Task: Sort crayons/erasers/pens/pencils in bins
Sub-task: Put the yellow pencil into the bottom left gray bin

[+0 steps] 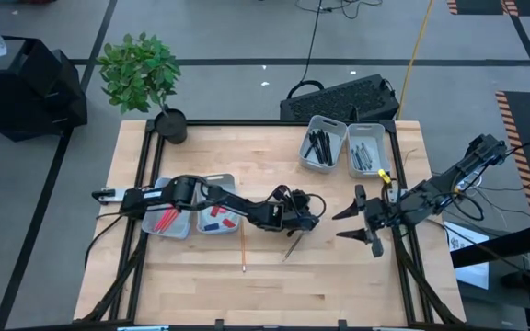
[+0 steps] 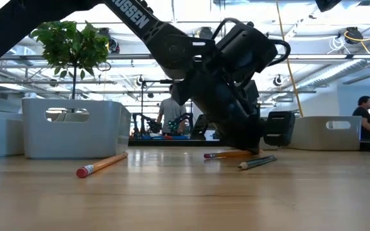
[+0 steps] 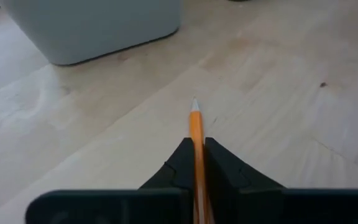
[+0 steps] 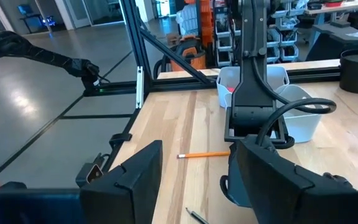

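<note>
We can read only one piece of lettering: white capitals "OSSEN", the visible end of a longer word whose start is cut off, printed along the dark link of the robot arm (image 2: 148,27) that slants down across the low view. Nowhere else do we find legible text, numbers or signs, neither on the bins, the pencils nor the counter.

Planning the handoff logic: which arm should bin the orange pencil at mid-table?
Left. Its hand is already shut on the pencil; the right hand waits open near the table's right edge.
</note>
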Robot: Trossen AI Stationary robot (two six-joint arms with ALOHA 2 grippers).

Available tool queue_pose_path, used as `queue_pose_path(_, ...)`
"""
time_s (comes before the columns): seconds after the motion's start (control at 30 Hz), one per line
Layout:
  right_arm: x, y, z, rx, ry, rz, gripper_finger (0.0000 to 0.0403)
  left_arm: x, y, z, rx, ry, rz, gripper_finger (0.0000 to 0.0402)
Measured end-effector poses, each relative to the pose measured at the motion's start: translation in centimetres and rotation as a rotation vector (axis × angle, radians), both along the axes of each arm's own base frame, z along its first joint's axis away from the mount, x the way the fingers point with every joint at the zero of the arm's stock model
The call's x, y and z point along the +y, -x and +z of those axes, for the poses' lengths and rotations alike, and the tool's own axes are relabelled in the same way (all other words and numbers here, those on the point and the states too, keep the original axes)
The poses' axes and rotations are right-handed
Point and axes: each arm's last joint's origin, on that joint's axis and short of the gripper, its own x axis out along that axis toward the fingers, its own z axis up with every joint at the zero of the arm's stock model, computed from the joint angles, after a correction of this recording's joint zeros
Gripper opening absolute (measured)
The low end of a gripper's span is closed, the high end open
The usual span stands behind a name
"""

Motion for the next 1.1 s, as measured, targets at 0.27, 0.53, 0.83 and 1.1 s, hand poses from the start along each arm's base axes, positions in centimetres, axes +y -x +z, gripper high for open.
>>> queue_pose_path(0.27, -0.2, 0.2, 0.2, -0.015, 0.021, 0.001, 0.0201, 0.0, 0.1, 1.7, -0.005, -0.009, -0.001, 0.0028)
queue_pose_path(0.53, -0.2, 0.3, 0.3, -0.020, 0.031, 0.003, 0.0201, -0.6, 0.5, 6.3, -0.078, 0.005, -0.011, 0.0030)
queue_pose_path(0.83, -0.5, 0.7, 0.7, -0.049, 0.022, 0.005, 0.0201, -2.1, 3.8, 12.7, -0.012, 0.057, 0.019, 0.0030)
queue_pose_path(1.1, -0.9, 1.2, 1.1, -0.070, 0.006, 0.002, 0.0201, -5.2, 10.8, 19.3, 0.114, 0.046, 0.090, 0.0030)
